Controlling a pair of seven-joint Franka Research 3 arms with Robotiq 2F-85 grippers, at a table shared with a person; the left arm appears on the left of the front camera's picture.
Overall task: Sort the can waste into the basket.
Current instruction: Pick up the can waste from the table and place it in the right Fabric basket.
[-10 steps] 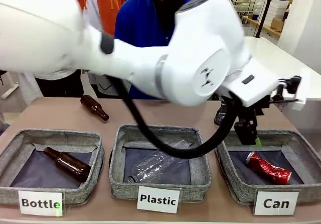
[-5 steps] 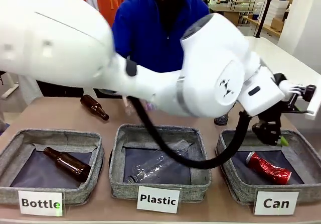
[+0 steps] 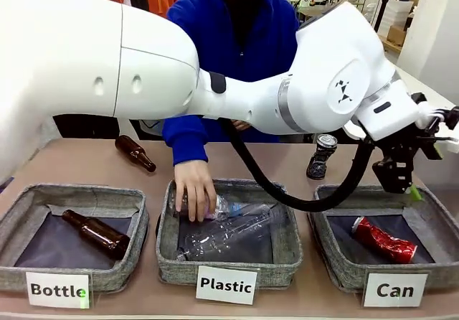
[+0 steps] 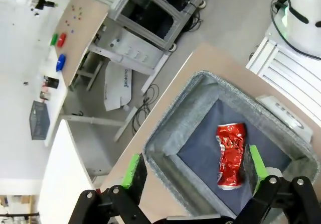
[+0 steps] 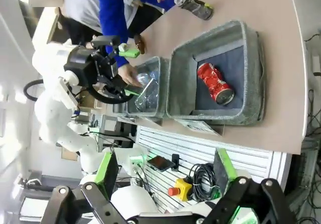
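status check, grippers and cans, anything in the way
Both open, empty: left gripper above Can basket, right gripper raised back. Red can in basket, dark can standing on table behind it. Person's hand in Plastic basket.

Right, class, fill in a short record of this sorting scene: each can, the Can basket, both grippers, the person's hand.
Red can: crushed, lying inside the Can basket
Dark can: standing on the table beyond that basket
Left gripper: open, empty, over the Can basket
Right gripper: open, empty
Person's hand: in the Plastic basket, on a clear bottle
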